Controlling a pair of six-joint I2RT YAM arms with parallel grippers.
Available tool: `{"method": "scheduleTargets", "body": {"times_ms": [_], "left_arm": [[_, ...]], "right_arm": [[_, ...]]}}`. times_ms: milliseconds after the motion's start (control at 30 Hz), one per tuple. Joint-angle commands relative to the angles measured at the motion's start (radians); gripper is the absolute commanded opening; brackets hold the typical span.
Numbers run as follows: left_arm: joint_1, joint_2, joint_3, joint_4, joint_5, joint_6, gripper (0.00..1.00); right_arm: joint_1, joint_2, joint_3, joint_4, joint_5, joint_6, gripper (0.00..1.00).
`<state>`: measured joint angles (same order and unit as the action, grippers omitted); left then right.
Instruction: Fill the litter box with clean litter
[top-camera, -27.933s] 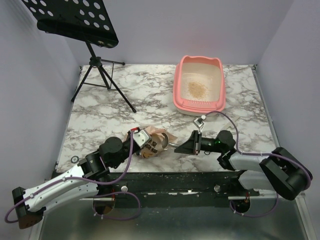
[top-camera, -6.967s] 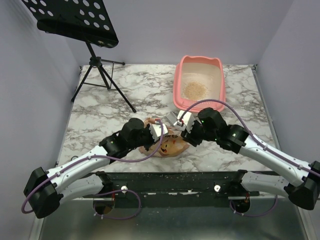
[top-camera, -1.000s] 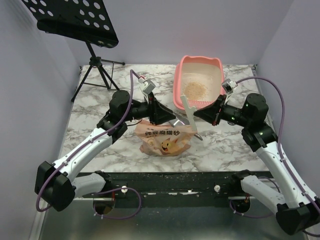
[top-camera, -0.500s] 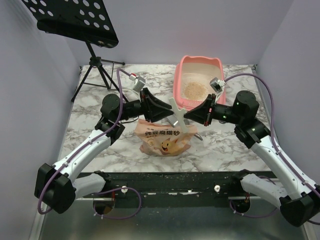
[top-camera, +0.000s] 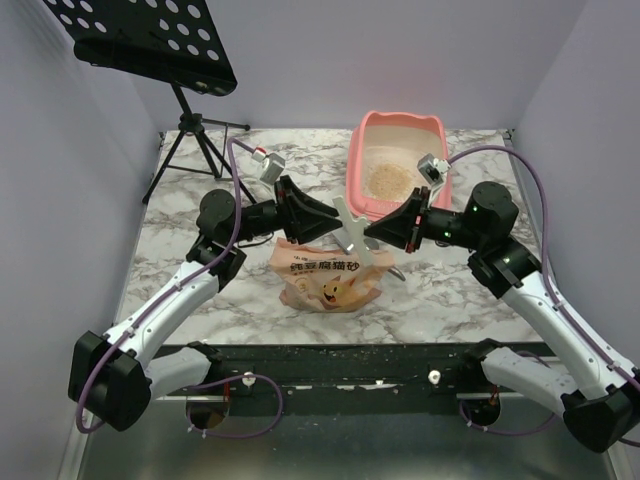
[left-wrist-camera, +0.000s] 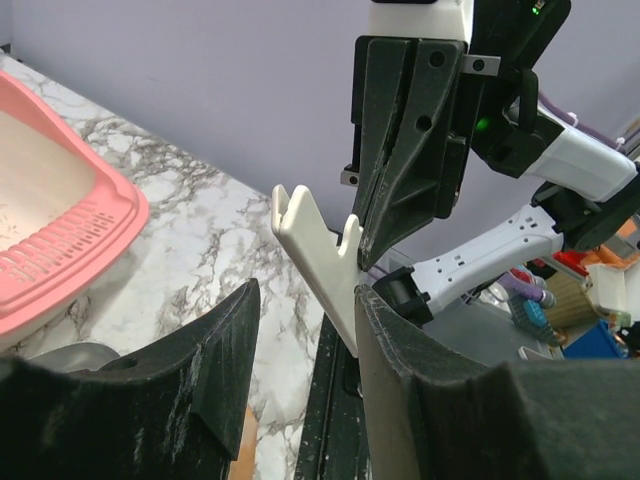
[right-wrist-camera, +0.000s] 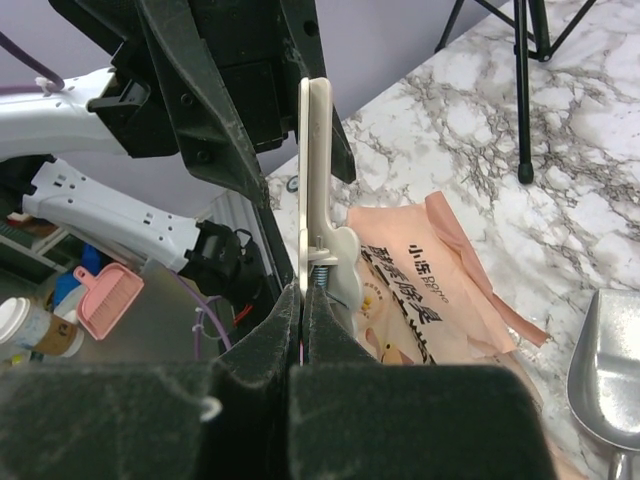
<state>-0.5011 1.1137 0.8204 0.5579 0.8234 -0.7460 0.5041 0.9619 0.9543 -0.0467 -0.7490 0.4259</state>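
The right pincer (top-camera: 368, 232) pinches a white clip (top-camera: 350, 232) just ahead of the spread left pincer (top-camera: 325, 228), above the bag (top-camera: 325, 278) and near the litter box (top-camera: 355, 170); a mistimed release could drop it.

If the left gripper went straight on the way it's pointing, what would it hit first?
The white clip pinched in the right gripper; it sits just ahead of the left gripper, in line with its open jaws. The gap is unclear.

You'll find the pink litter box (top-camera: 354, 185) sitting flat at the back of the marble worktop (top-camera: 290, 180), its ear bumps toward the back wall. A small tan pile of clean litter (top-camera: 388, 178) lies mid-floor inside.
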Motion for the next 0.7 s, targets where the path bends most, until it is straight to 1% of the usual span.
{"method": "scheduleTargets", "body": {"times_ms": [0, 400, 433, 467, 533, 667], "left_arm": [[0.013, -0.026, -0.017, 0.071, 0.026, -0.007, 0.5], [0.024, -0.02, -0.038, 0.129, 0.033, -0.044, 0.5], [0.026, -0.02, -0.038, 0.131, 0.033, -0.044, 0.5], [0.026, -0.022, -0.038, 0.129, 0.033, -0.046, 0.49], [0.026, -0.02, -0.038, 0.129, 0.037, -0.044, 0.42], [0.027, -0.015, -0.038, 0.128, 0.046, -0.046, 0.18]], "right_arm": [[0.016, 0.006, 0.018, 0.016, 0.013, -0.001, 0.0], [0.059, 0.038, 0.008, 0.036, -0.001, 0.008, 0.01], [0.06, 0.041, 0.006, 0.066, -0.001, 0.011, 0.01], [0.062, 0.043, 0.001, 0.074, -0.001, 0.014, 0.01], [0.065, 0.041, -0.002, 0.083, 0.002, 0.019, 0.0], [0.067, 0.04, -0.003, 0.094, 0.005, 0.027, 0.0]]}}
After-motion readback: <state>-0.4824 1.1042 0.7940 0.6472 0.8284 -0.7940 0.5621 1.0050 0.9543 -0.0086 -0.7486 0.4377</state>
